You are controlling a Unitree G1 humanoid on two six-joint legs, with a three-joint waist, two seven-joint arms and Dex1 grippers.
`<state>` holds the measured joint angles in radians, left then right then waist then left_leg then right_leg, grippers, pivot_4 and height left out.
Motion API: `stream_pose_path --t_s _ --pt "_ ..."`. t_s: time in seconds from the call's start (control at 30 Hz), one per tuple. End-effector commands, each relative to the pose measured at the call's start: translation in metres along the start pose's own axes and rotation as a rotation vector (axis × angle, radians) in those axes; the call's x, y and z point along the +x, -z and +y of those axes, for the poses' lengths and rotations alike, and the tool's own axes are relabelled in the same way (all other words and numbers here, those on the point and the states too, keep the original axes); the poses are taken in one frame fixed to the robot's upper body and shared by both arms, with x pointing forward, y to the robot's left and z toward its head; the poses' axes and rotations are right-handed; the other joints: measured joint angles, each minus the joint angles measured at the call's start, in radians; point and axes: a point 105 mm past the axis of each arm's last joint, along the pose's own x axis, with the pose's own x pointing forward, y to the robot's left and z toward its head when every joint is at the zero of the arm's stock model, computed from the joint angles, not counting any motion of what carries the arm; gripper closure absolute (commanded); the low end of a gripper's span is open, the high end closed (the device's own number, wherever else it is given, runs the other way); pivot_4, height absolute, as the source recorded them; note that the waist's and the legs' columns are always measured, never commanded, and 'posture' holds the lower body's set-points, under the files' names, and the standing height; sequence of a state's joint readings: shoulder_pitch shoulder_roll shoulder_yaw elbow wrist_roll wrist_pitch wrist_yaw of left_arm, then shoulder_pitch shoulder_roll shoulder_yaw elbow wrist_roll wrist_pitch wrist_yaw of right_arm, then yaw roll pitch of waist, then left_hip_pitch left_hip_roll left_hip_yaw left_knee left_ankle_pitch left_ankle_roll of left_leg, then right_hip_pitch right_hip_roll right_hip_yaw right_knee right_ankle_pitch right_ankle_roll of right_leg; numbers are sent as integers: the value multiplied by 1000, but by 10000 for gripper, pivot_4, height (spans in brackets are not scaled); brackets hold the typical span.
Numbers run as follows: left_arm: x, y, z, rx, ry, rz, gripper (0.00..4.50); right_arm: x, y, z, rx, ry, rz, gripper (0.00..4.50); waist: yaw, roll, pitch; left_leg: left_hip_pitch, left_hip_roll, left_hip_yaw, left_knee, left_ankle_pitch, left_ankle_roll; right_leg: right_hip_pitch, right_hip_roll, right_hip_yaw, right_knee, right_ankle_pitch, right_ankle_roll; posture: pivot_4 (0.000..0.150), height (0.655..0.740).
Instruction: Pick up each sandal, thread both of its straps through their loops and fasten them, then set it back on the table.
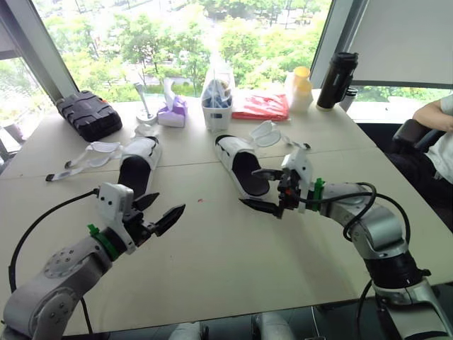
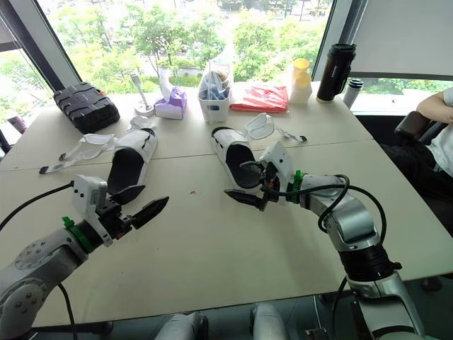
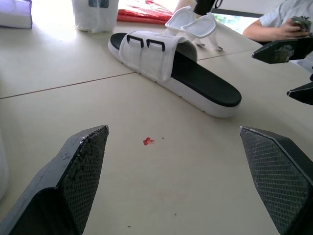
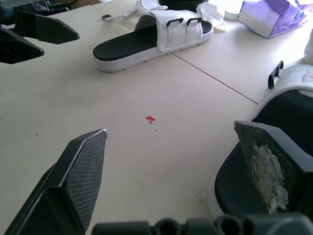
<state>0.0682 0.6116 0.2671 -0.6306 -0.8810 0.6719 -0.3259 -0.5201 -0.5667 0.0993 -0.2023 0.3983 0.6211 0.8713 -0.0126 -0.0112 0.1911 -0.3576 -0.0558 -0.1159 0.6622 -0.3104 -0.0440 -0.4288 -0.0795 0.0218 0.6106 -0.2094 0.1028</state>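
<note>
Sandals lay flat on the table (image 1: 212,262), both with their straps undone. The left gripper (image 1: 161,209) hovered with its fingers spread wide and empty. The left sandal (image 1: 138,166) lay just beside its fingertips, heel end nearest them, and its loose straps (image 1: 92,154) lay farther off beyond it. The right gripper (image 1: 260,189) was likewise spread apart and held nothing, one finger over the heel end of the right sandal (image 1: 239,164) and the other past it over bare table. The head views did not settle whether either finger touched the sandal. The right wrist view set that heel right at one finger, whose pad (image 4: 266,171) carried a whitish smear, and it showed the left sandal well beyond the other finger. The left wrist view made plain what was small from the head: two black loops (image 3: 146,43) on the right sandal's white band, and its clear straps (image 3: 193,24) folded back on its far side. A small red mark (image 3: 148,141) sat on the table ahead of that gripper, between its two fingers.
</note>
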Motion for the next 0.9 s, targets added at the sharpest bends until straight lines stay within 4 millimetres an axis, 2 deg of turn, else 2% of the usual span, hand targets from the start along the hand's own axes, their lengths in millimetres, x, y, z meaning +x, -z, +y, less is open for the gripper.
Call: stream_pose_path --t_s 0.03,0.67,0.9 --pt "-3 -9 0 31 -2 -22 669 -3 -15 -3 -50 5 -43 0 0 0 0 0 0 0 0 0 0 0 0 0 0 0 0 1500 7400" --pt "-3 -10 1 19 -16 -42 669 1 -16 -8 -95 45 -50 0 0 0 0 0 0 0 0 0 0 0 0 0 0 0 0 1500 7400" --pt "0 -9 -1 22 -5 -40 669 13 -17 -38 -195 210 -12 0 -2 0 0 0 0 0 0 0 0 0 0 0 0 0 0 1500 7400"
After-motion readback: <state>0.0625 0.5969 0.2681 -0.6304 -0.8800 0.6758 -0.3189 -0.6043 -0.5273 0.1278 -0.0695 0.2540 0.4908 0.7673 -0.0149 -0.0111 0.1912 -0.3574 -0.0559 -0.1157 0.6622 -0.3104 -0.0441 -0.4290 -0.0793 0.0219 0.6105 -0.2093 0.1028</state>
